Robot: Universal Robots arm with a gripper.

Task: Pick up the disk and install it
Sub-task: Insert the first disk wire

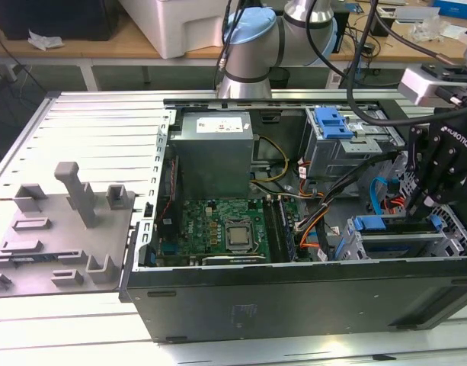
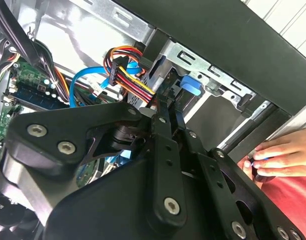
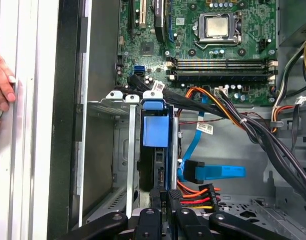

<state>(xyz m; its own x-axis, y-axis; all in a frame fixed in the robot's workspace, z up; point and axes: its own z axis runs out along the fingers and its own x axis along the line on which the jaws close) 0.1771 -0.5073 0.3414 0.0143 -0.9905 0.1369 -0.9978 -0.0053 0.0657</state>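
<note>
The disk (image 1: 368,224) stands on edge in a slot of the metal drive cage (image 1: 347,248) at the case's front corner, on the exterior view's right. Its blue carrier (image 3: 155,131) shows end-on between the cage rails, and its blue tab (image 2: 190,85) also shows in the second wrist view. My gripper (image 1: 423,212) reaches down into the case right behind the disk. In both wrist views the black fingers (image 3: 156,196) stand close together at the disk's rear end, and the gripper (image 3: 164,192) (image 2: 165,107) looks shut on it.
A blue data cable plug (image 3: 212,172) and a multicoloured power plug (image 3: 202,197) lie beside the fingers. Cable bundles (image 3: 262,135) cross the case above the motherboard (image 1: 225,229). A blue latch (image 1: 332,122) tops the far cage. A person's hand (image 2: 277,152) (image 3: 0,85) rests outside the case wall.
</note>
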